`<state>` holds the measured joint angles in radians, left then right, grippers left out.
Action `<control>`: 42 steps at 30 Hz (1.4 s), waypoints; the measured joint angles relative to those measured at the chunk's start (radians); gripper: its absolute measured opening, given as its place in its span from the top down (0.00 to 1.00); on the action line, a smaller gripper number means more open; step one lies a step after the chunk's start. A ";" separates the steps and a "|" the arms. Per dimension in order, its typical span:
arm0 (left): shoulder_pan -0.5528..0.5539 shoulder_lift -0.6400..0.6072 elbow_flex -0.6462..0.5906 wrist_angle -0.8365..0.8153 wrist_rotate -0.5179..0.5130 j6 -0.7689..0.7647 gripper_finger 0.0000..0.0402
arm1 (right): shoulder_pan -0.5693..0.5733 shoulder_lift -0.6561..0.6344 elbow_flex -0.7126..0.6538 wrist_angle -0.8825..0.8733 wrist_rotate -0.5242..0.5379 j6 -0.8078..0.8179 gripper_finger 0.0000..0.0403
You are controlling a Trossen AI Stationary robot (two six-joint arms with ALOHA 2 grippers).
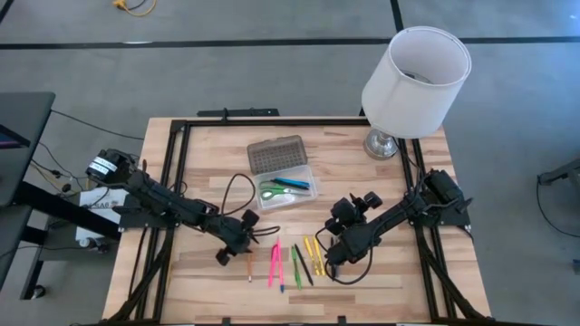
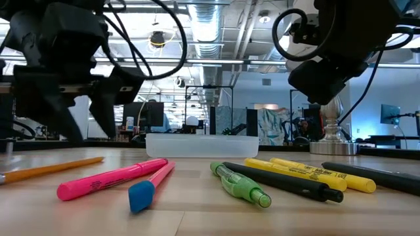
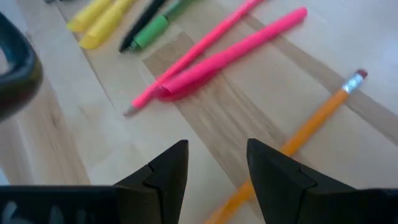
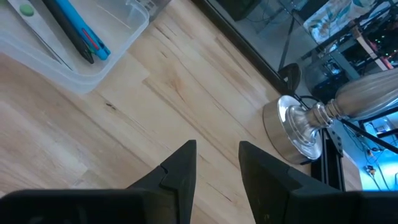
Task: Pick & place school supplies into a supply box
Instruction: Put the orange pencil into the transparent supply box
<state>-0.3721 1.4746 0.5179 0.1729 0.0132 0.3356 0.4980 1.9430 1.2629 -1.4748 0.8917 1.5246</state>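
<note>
Light wooden table (image 1: pixel 381 181) with a black frame along its edges; a white lamp (image 1: pixel 415 80) with a drum shade and a polished metal base stands at its far right corner. The supply box (image 1: pixel 286 182), a clear plastic rectangular case with a greyish ribbed lid hinged open behind it, sits mid-table and holds the green-handled scissors (image 1: pixel 271 191) and a blue pen (image 1: pixel 294 183). The left gripper (image 1: pixel 224 254) hangs low just beside the orange pencil (image 3: pixel 311 127), its dark fingers spread and empty, the pencil lying under and just past the fingertips. The right gripper (image 1: pixel 330 263), fingers likewise parted and holding nothing, hovers beyond the yellow pens (image 1: pixel 314 251), to the right of the box. Between the two grippers, in a loose row at the near edge: two smooth pink pens (image 2: pixel 111 178) that cross, one with a blue cap, a green pen (image 2: pixel 239 185), a black pen (image 2: pixel 282 181).
</note>
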 joint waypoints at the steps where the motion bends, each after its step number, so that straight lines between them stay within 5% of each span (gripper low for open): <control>1: 0.000 0.000 0.000 -0.008 0.000 0.005 0.60 | 0.000 0.000 0.000 0.002 0.000 -0.004 0.71; 8: 0.000 0.001 0.000 -0.040 0.000 0.021 0.60 | 0.000 0.000 0.000 0.007 0.000 -0.006 0.71; 21: 0.003 0.201 0.055 0.006 0.056 0.008 0.60 | 0.000 0.000 0.000 0.007 0.000 -0.008 0.71; 32: 0.008 0.006 0.042 -0.233 -0.054 -0.085 0.60 | 0.000 0.000 0.000 0.008 0.000 -0.015 0.71; 42: -0.093 -0.250 0.049 -0.439 -0.010 -0.473 0.60 | -0.001 0.000 0.000 0.012 0.003 -0.015 0.71</control>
<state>-0.4654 1.2248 0.5667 -0.2662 0.0036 -0.1377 0.4973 1.9430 1.2625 -1.4624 0.8944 1.5097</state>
